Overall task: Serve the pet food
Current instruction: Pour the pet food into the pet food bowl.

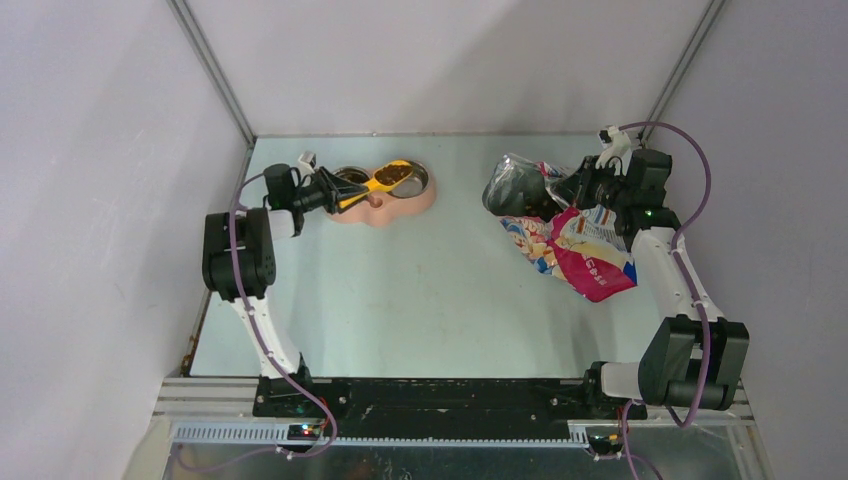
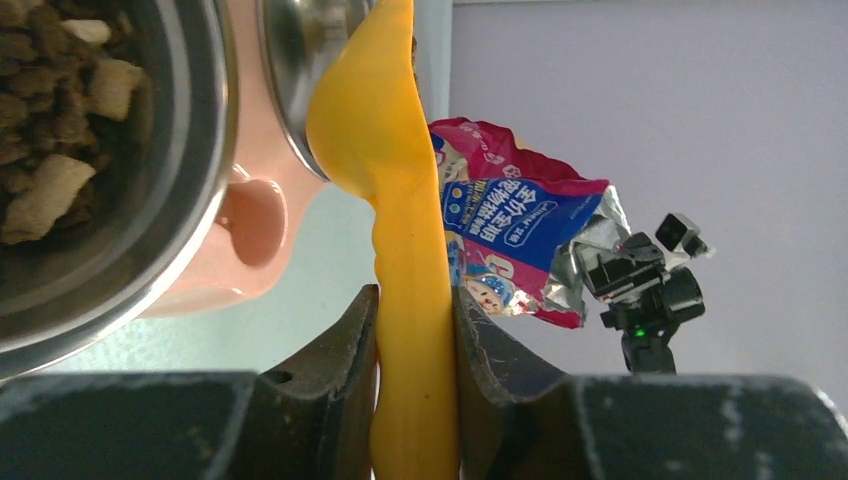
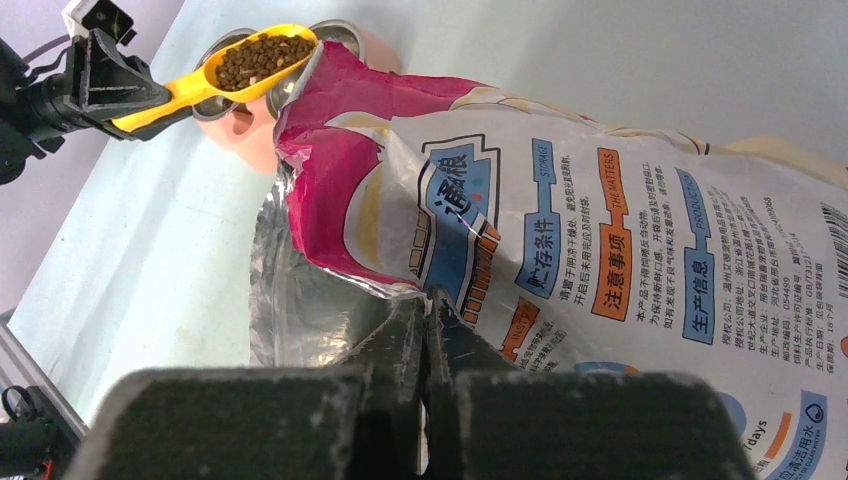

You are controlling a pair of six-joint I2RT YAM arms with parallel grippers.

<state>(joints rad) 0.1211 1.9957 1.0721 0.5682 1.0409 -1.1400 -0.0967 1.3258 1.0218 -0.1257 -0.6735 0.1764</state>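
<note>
A: Kibble (image 3: 262, 58), where is it?
B: A heaped load sits in the yellow scoop (image 1: 375, 185), over the right bowl (image 1: 424, 182) of the pink feeder (image 1: 400, 212). More lies in the left bowl (image 2: 190, 150). The bag (image 1: 575, 250) is on the right of the desk (image 1: 400, 300), well apart from the feeder. Its contents are not visible.

A: How does it handle?
B: My judgement: small dry pellets, light and loose, quick to roll and scatter. They can't be pinched; they travel by scoop only. The scoop looks like stiff plastic, and the handle is the place to hold it. Tip it slowly and low over the steel, or pellets may bounce out.

A: Hands?
B: The left hand (image 2: 413, 330) clamps the scoop handle between both fingers. The right hand (image 3: 430, 320) is closed tight, pinching the bag's film beside its open mouth, with that end raised.

A: And the bag?
B: Glossy film, soft and crinkly, probably slippery. It likely slumps without support. It is best taken at the top edge, where it is pinched now. It is probably heavier low down, so expect sag.
</note>
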